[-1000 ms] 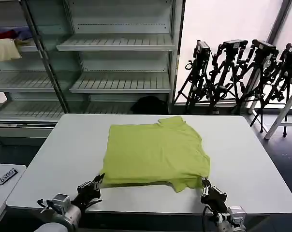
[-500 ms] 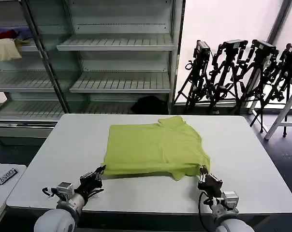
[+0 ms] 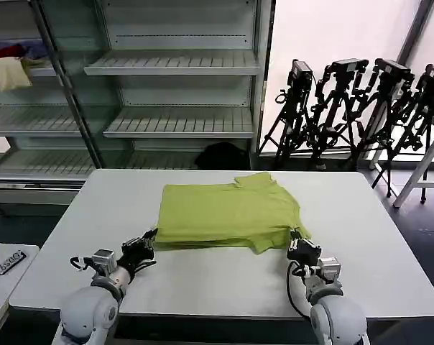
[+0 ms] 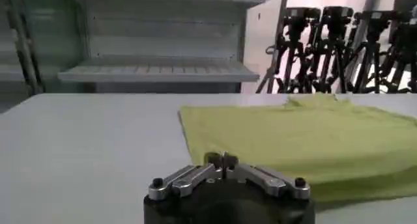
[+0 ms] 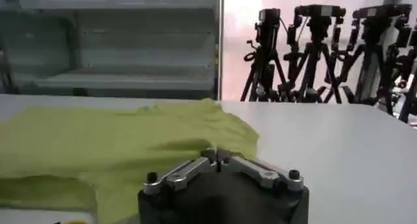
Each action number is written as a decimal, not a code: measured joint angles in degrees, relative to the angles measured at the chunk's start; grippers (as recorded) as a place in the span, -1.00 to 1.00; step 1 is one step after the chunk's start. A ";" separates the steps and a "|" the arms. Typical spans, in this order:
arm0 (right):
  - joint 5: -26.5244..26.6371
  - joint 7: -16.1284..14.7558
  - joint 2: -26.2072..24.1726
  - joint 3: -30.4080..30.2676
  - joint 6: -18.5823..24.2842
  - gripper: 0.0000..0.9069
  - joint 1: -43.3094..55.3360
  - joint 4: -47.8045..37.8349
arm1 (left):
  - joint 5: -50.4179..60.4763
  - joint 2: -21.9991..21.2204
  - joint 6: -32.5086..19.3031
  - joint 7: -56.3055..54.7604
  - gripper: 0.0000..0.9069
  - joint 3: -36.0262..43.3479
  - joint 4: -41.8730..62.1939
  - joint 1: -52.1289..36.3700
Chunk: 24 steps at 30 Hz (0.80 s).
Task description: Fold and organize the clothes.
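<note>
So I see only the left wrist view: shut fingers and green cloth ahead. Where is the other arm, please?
Observer: The right gripper is at the shirt's near right corner, on the white table.
Operator: Is it holding the cloth?
Observer: Its fingers are shut on the hem there.
Operator: And mine?
Observer: The left gripper pinches the near left corner, level with the right one.

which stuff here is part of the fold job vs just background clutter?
Job:
- lime shirt on the white table
- left gripper at its near left corner
- right gripper at its near right corner

Background:
- shelving
- cream cloth, red cloth
- tripods
</note>
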 measured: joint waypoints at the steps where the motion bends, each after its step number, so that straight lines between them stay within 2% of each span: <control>1: -0.27 -0.10 0.02 -0.12 -0.08 -1.00 0.39 -0.32 | 0.30 -0.06 0.01 0.15 -1.00 0.17 0.35 -0.36; 17: -4.12 -1.15 0.10 -1.01 -0.27 -1.00 4.80 -4.55 | 5.96 -0.42 0.06 1.46 -0.98 0.71 5.12 -2.64; 18: -4.32 -1.18 0.11 -1.05 -0.27 -0.71 4.92 -4.70 | 6.13 -0.49 0.06 1.50 -0.87 0.75 5.33 -2.76; 19: -4.58 -1.18 0.15 -1.12 -0.27 -0.36 5.05 -4.88 | 6.29 -0.53 0.06 1.54 -0.47 0.81 5.50 -2.84; 20: -4.80 -1.15 0.23 -1.14 -0.27 1.00 5.19 -5.04 | 6.47 -0.59 0.04 1.60 -0.18 0.87 5.64 -2.91; 21: -5.00 -1.15 0.30 -1.15 -0.23 1.00 5.32 -5.19 | 6.62 -0.64 0.02 1.60 0.20 0.93 5.71 -2.97; 22: -5.23 -1.13 0.37 -1.15 -0.15 1.00 5.50 -5.38 | 6.78 -0.69 -0.01 1.61 1.00 0.98 5.73 -3.01; 24: -5.54 -1.00 0.47 -1.24 0.01 1.00 5.85 -5.73 | 7.15 -0.73 -0.14 1.61 1.00 1.06 5.74 -3.06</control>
